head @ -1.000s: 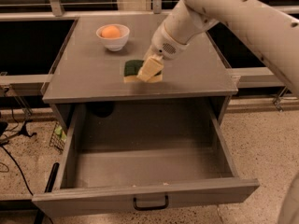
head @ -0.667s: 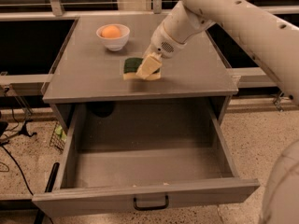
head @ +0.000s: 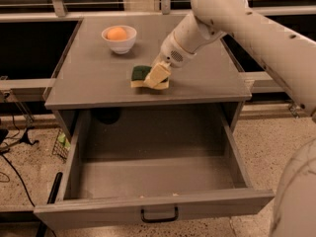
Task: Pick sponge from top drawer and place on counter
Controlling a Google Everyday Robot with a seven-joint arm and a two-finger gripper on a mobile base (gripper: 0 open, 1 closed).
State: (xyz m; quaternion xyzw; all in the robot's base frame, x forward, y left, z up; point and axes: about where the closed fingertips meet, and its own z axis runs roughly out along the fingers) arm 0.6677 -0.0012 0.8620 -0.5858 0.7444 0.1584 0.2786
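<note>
The hand (head: 157, 76) grips the green-topped yellow foam sponge (head: 140, 74); it lies on the matte grey bench (head: 98, 83). At 6 o'clock the boxy top drawer (head: 153, 211) gapes.

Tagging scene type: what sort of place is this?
Probably a lab or office test kitchen, not a home: plain grey counter over an open top drawer, speckled terrazzo floor, loose cables at left. The gripper sits at the sponge on the counter.

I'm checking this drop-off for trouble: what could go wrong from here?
The sponge lies near the front edge of the counter, with the gripper on it; a dragging retreat could tip it into the open top drawer below. A wide swing might clip the bowl.
</note>
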